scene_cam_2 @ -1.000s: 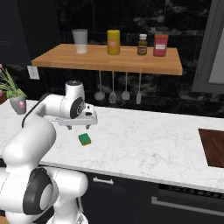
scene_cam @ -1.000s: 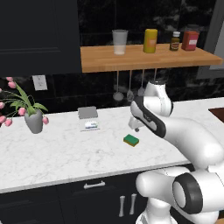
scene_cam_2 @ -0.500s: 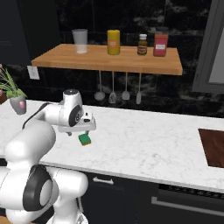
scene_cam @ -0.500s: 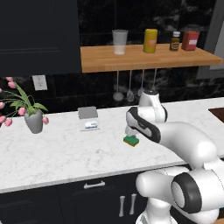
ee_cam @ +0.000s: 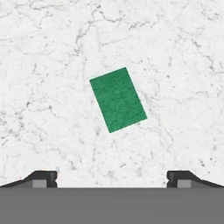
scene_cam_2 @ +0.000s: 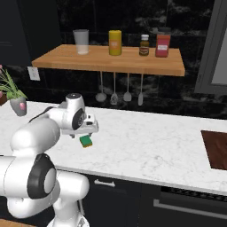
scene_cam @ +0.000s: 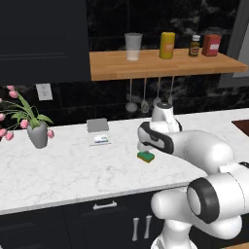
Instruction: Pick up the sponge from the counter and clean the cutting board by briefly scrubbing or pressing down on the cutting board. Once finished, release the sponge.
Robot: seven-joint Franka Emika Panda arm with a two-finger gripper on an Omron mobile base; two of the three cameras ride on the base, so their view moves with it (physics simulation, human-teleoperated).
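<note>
The small flat green-topped sponge (ee_cam: 118, 99) lies on the white marble counter (ee_cam: 183, 65), ahead of and between the two-finger gripper's (ee_cam: 112, 177) spread-apart jaws, untouched and skewed to them.

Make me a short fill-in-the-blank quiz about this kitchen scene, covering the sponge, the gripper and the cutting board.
1. The sponge lies flat on the white marble counter with its ____ side facing up.
2. The gripper hovers above the sponge with its jaws ____.
3. In the right base view, the dark reddish-brown cutting board lies far to the ____ of the sponge.
4. The wooden shelf carries ____ containers.

Missing words: green; open; right; four
</note>
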